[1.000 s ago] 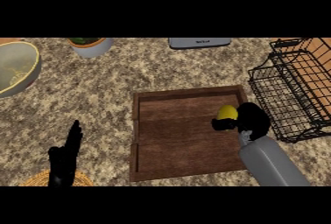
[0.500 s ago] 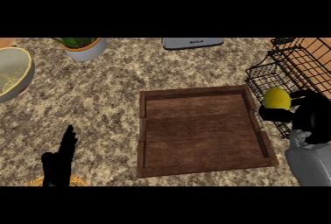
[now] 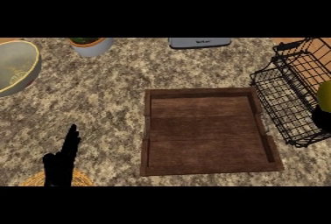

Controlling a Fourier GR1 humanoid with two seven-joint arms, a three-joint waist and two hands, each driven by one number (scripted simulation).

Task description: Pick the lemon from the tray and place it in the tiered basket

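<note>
Fingers (image 3: 70,139) of the left hand (image 3: 59,162) stand straight and together, pointing up, open and holding nothing, at the near left corner of the counter (image 3: 97,105). That speckled stone counter carries everything else. A wooden tray (image 3: 208,168) lies flat towards the near edge, right of the middle, its plank floor bare. Just beside the tray's right rim, at the counter's right edge, stands the black wire tiered basket (image 3: 284,98). A pale bowl (image 3: 18,65) with a yellowish rim sits at the left edge, towards the far side and partly cut off. A grey appliance (image 3: 199,42) shows at the middle of the far edge, and a plant pot (image 3: 90,46) stands at the far edge, to the left of it. A woven yellow mat (image 3: 84,180) peeks out at the near left corner, partly under the left hand. The lemon (image 3: 325,97) is off the tray, at the right edge over the basket's wires. Whether it rests in the basket cannot be told. Only a small black part of the right hand (image 3: 321,119) shows, touching the lemon from below, and whether it grips the lemon cannot be told.
</note>
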